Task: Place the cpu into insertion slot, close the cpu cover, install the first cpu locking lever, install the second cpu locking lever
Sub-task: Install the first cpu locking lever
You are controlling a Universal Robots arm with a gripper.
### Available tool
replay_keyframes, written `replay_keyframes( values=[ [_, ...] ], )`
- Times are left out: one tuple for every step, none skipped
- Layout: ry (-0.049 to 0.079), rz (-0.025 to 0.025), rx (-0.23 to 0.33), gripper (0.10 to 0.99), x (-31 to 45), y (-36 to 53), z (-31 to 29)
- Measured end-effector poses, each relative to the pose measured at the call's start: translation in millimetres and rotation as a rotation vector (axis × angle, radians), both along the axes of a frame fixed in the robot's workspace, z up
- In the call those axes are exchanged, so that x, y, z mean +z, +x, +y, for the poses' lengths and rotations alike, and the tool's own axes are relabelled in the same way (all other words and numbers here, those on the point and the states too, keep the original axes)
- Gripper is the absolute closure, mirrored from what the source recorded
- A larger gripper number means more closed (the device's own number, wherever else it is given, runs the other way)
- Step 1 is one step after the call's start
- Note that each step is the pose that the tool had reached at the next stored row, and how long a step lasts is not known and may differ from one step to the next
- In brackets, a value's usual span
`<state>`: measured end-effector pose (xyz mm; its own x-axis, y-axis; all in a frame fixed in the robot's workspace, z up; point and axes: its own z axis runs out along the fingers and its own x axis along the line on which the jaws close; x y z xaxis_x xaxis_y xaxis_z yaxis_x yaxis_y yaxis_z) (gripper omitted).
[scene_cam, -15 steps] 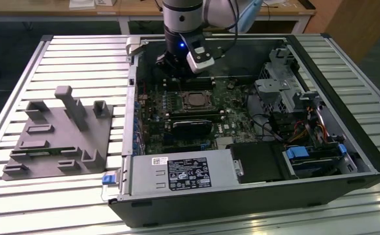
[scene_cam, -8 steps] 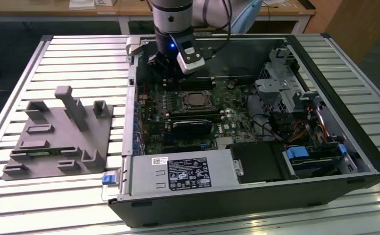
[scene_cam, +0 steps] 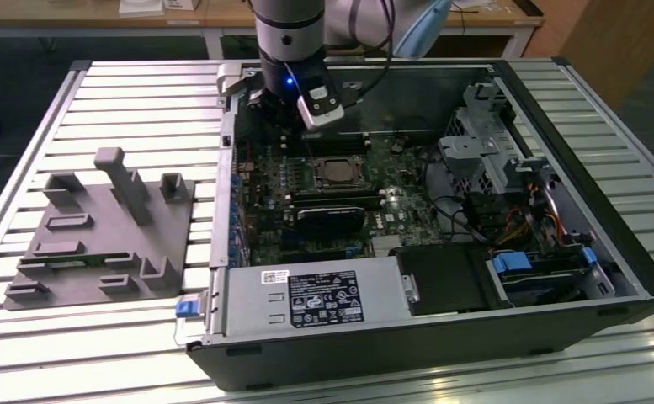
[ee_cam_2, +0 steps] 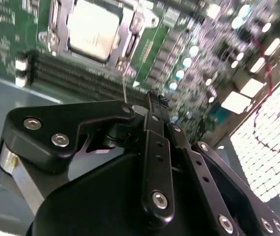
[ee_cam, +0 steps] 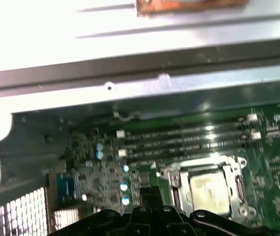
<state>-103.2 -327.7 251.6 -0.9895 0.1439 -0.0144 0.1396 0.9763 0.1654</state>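
Inside the open black desktop computer case (scene_cam: 551,101), which lies on the slatted metal surface (scene_cam: 135,93), the black claw (ee_cam_2: 154,101) hangs low over the green circuit board (ee_cam: 277,162). It is just off one corner of the socket, beside the long black memory slots (ee_cam: 189,140). Its fingers are pressed together w/ nothing seen between them.

The cpu (ee_cam_2: 93,29), a small flat square chip w/ a pale silver-beige face, lies level in the dark square insertion slot (scene_cam: 314,173). The cpu cover (ee_cam_2: 132,39), a silvery metal frame plate w/ a square window, looks folded down around it, so the chip shows through the window. The placing and closing steps look done, and the work in hand is prob. the locking levers.

A thin bare metal lever rod (ee_cam_2: 124,81) rises from the frame's corner toward the claw. I can't tell whether they touch.

To do this step well:
- Bear on the rod near its free end, not at the hinge.
- Sweep along its arc so it tucks under its catch.
- Keep the tip off the chip face and the small parts nearby.
- The rod is springy, so it may slip off a smooth fingertip.
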Motion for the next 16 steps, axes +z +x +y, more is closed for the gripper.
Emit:
replay_keyframes(
  values=[
    [0.015, 0.0, 0.0, 0.98, 0.0, -0.6, -0.3],
    [0.031, 0.0, 0.0, 0.98, 0.0, -1.4, -0.7],
    [0.045, 0.0002, 0.0, 0.98, 0.0, -2.2, -1.0],
    [0.056, 0.0001, 0.0, 0.98, 0.0, -2.8, -1.3],
    [0.065, 0.0001, 0.0, 0.98, 0.0, -3.3, -1.6],
    [0.074, 0.0, 0.0, 0.98, 0.0, -3.7, -1.8],
    [0.082, 0.0, 0.0, 0.98, -0.1, -4.1, -2.0],
    [0.085, 0.0, 0.0, 0.98, -0.2, -4.2, -2.0],
    [0.085, 0.0, 0.0, 0.98, -0.3, -4.2, -2.0],
    [0.086, 0.0001, 0.0, 0.98, -0.2, -4.2, -2.0],
    [0.086, 0.0001, 0.0, 0.98, -0.3, -4.2, -2.0],
    [0.087, 0.0, 0.0, 0.98, -0.3, -4.2, -2.1],
    [0.087, 0.0001, 0.0, 0.98, -0.3, -4.2, -2.1],
    [0.087, -0.0002, 0.0, 0.98, -0.8, -4.2, -2.1],
    [0.087, 0.0, 0.0, 0.98, -1.4, -4.1, -2.1],
    [0.087, 0.0001, 0.0, 0.98, -2.1, -4.0, -2.1]
  ],
)
